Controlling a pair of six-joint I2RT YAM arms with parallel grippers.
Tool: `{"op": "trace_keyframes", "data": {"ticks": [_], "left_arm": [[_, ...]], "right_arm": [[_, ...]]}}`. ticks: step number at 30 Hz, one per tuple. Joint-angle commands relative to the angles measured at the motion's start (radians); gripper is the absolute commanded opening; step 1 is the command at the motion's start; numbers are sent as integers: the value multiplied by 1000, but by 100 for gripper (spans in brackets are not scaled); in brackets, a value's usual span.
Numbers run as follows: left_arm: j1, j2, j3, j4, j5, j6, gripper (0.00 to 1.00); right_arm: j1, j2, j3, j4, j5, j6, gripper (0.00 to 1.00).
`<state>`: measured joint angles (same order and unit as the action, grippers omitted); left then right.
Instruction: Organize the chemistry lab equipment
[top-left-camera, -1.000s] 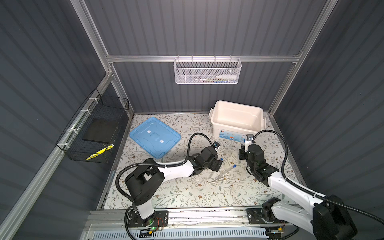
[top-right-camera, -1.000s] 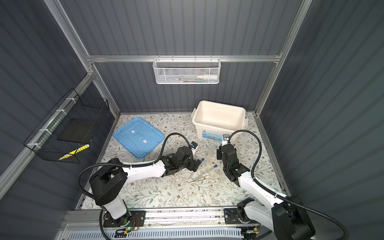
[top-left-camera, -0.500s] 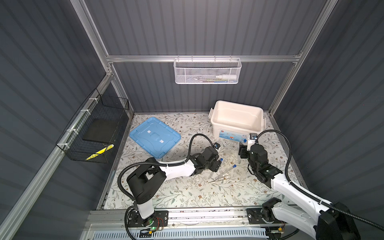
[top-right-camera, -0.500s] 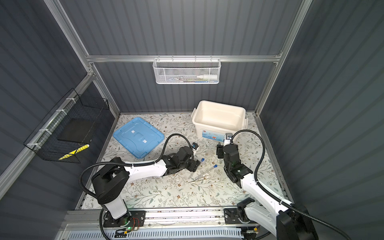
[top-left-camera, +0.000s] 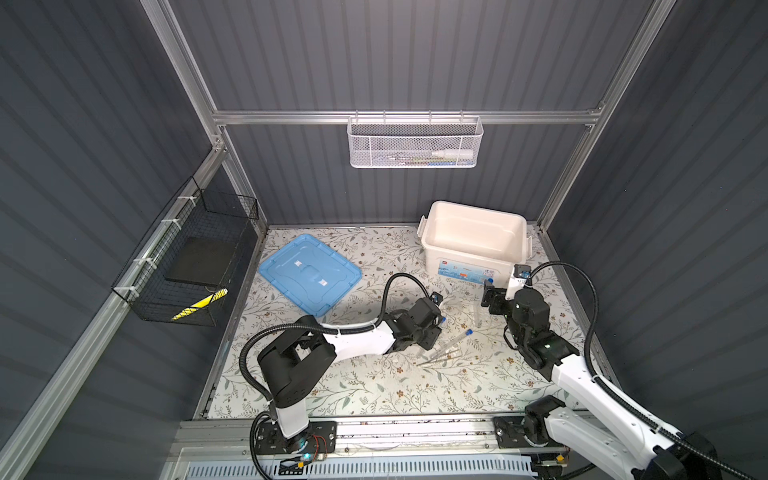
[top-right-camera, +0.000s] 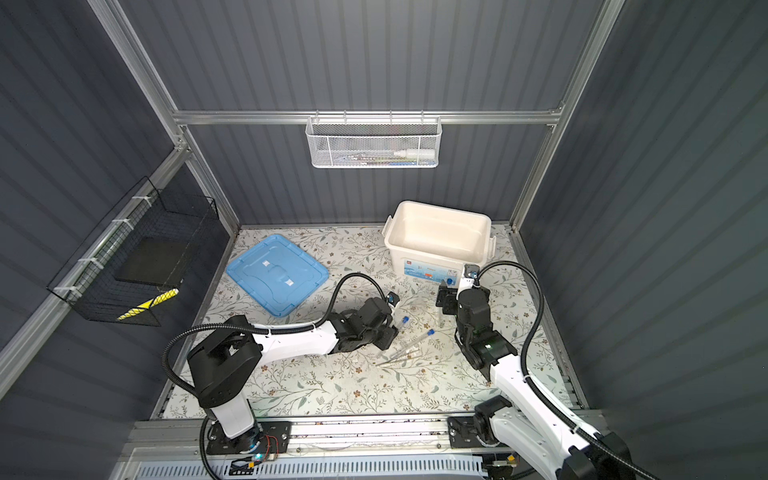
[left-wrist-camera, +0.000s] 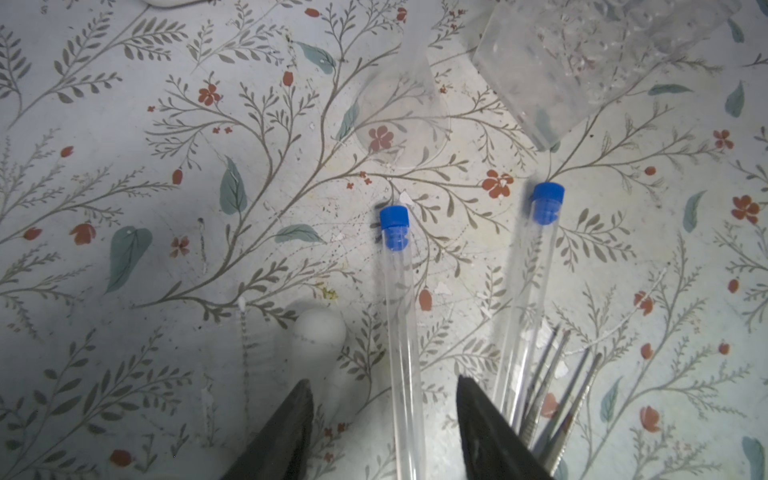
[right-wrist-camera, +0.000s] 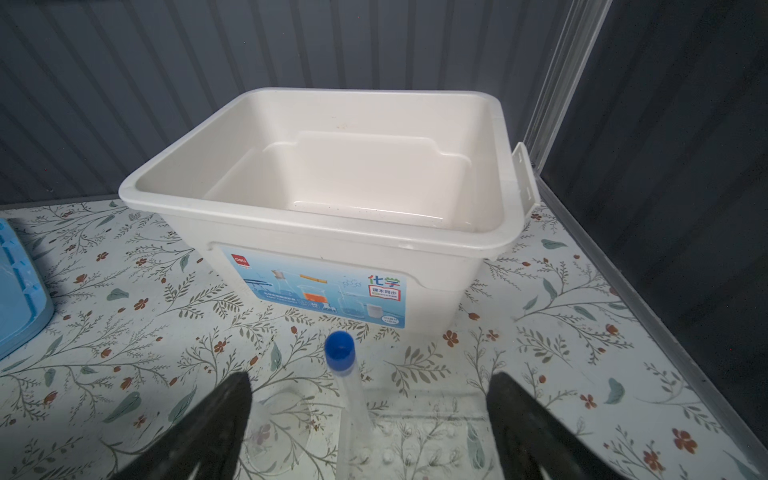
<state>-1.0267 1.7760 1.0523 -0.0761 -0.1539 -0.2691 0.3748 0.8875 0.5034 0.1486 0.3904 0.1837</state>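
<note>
Tube-racking step, about midway. In both top views the right tool (top-left-camera: 488, 297) hung over the clear rack (top-left-camera: 477, 316) in front of the cream box (top-left-camera: 432, 249), with one racked tube (top-right-camera: 450, 281) upright under it. The left tool (top-left-camera: 433, 334) sat low on the table (top-left-camera: 332, 386) at the two loose tubes (top-left-camera: 457, 340), tweezers (top-left-camera: 440, 357) just beside, the blue lid (top-left-camera: 309, 274) well apart.

Left wrist view: jaws half-narrowed, straddling the near tube (left-wrist-camera: 399, 316) without touching it. The second tube (left-wrist-camera: 528, 282) lay beside it against the tweezers, the pestle (left-wrist-camera: 318, 336) on the other side, the glass dish (left-wrist-camera: 403, 120) and rack beyond the caps.

Right wrist view: jaws wide, racked tube standing free between them, nothing held.

Against a second earlier, the right tool had gone from nearly pinched to wide, so the tube looked released. The left tool had narrowed from wide, and its arm had barely shifted, while the right arm had moved clearly to the right.

Judged next: finish closing on the near tube mid-body, lift clear of the pestle, tip it upright, and feed a free rack hole once the right tool backs off.
</note>
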Motion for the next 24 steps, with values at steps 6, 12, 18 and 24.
{"op": "trace_keyframes", "data": {"ticks": [6,12,18,24], "left_arm": [[-22,-26,-24,-69,-4,-43,48],[-28,1,-8,-101,2,-41,42],[-29,32,12,-121,17,-37,37],[-29,67,45,-141,24,-22,35]], "right_arm": [[-8,-37,17,-21,-13,23,97],[-14,-54,10,-20,-14,39,99],[-20,-70,7,-23,-17,48,99],[-22,-70,4,-26,-18,56,99]]}}
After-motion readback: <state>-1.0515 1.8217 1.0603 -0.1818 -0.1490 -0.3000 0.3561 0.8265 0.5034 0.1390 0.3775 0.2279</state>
